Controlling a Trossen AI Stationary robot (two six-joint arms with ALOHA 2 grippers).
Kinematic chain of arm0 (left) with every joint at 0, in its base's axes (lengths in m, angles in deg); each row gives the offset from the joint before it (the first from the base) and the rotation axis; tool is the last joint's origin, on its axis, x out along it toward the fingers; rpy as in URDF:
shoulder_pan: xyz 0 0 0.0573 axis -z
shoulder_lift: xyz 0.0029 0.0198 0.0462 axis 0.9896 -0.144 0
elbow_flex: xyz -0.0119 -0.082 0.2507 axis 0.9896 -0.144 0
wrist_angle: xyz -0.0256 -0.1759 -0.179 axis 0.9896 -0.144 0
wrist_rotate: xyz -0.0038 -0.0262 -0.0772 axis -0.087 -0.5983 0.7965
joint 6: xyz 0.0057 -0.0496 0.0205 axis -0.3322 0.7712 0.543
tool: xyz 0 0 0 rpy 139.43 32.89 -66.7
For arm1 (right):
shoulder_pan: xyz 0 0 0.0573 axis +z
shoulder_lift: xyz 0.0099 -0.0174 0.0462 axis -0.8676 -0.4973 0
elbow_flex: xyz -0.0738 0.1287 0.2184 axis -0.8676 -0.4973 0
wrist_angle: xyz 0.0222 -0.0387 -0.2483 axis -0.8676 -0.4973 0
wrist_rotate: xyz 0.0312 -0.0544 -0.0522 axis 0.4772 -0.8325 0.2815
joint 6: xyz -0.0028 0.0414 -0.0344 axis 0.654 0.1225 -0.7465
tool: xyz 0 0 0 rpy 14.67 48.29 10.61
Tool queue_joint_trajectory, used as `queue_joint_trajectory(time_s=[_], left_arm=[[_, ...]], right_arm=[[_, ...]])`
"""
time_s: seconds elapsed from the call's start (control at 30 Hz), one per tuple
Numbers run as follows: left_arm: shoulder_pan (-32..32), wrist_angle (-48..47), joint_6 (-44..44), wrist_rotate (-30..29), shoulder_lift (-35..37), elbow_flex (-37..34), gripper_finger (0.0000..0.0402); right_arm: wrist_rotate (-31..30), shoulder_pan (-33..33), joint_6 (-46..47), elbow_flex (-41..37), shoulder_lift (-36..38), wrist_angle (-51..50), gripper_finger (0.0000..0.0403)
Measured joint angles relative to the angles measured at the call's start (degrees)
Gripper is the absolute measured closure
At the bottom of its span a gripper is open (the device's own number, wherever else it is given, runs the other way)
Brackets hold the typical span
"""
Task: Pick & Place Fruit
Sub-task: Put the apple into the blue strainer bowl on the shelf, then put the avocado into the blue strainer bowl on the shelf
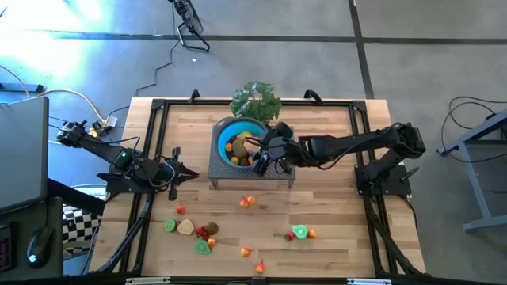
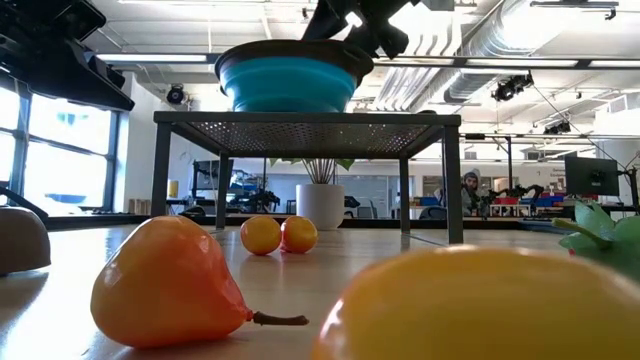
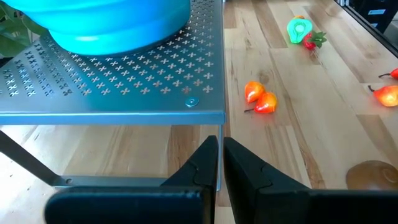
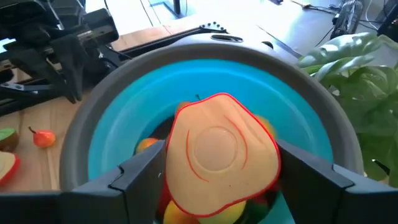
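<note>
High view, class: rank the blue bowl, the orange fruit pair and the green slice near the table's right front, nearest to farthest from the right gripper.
1. Blue bowl, directly under the right gripper.
2. Orange fruit pair, on the table in front of the stand.
3. Green slice, farther forward, toward the right.

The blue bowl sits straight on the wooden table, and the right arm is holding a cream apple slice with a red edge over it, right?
Not quite. The blue bowl sits on a grey perforated metal stand, raised above the wooden table, as the low view shows. The rest holds: the right gripper holds the cream, red-edged apple slice over the bowl.
</note>
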Motion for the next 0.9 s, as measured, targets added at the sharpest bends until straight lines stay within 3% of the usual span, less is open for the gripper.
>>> queue_joint_trajectory(time_s=[0.57,0.9], left_arm=[[0.00,0.00,-0.02,0.00,-0.02,0.00,0.0380],[0.00,0.00,-0.02,0.00,0.00,0.00,0.0380]], right_arm=[[0.18,-0.60,-2.60,0.00,0.28,-0.27,0.0106],[0.28,3.12,-2.97,0.00,6.54,-0.30,0.0169]])
